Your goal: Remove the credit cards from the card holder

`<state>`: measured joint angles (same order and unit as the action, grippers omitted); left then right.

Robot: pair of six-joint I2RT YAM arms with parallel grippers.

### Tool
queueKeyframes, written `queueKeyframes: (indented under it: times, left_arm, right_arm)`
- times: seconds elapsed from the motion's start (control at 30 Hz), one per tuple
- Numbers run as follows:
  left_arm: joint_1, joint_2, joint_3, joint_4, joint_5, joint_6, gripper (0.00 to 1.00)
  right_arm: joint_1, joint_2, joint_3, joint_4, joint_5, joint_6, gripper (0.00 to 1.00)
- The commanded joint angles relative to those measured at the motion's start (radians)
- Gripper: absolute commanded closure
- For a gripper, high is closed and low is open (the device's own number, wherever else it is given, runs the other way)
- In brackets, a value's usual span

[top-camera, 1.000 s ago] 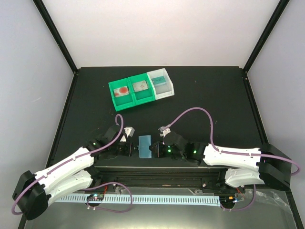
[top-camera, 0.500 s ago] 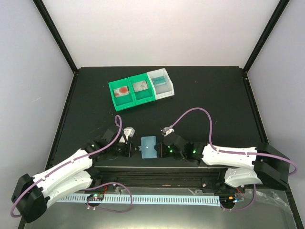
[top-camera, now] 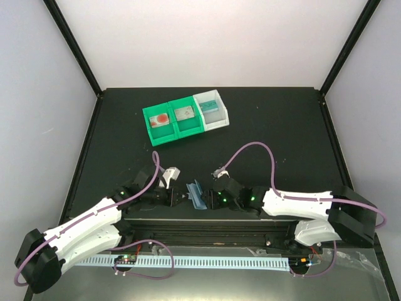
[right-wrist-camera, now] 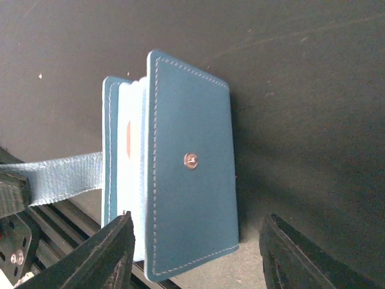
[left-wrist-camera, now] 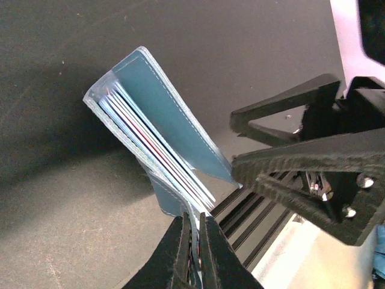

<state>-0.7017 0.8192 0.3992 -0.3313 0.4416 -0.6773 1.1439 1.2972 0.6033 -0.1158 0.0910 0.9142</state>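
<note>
The light-blue card holder stands on edge, half folded, between my two grippers at the near edge of the table. My left gripper is shut on the holder's side tab, and the holder fans up and away from its fingers. Edges of several credit cards show inside, white with a red line. My right gripper is open, its jaws standing either side of the holder's snap flap without touching it. A whitish card with a red mark peeks out behind that flap.
At the back stand a green two-compartment bin and a white bin, each with a small flat item inside. A black rail runs along the near edge under the grippers. Purple cables loop above both arms.
My right gripper has opened and let go of the card holder. The holder, which lay flat and wide before, now stands narrower on edge. The left gripper stays shut on the tab.
</note>
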Motion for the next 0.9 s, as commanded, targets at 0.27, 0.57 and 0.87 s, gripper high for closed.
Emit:
queueKeyframes:
  times: [0.27,0.57,0.87]
  left_arm:
    - [0.001,-0.009,0.032,0.012,0.012,-0.009,0.99]
    - [0.000,-0.017,0.028,-0.018,-0.010,0.004,0.98]
    - [0.001,-0.034,0.010,-0.024,-0.023,0.014,0.98]
  right_arm:
    - [-0.001,0.130,0.116,0.020,-0.054,-0.067,0.31]
    - [-0.001,0.158,0.085,-0.017,0.065,-0.059,0.32]
    - [-0.001,0.130,0.049,-0.078,0.173,-0.045,0.37]
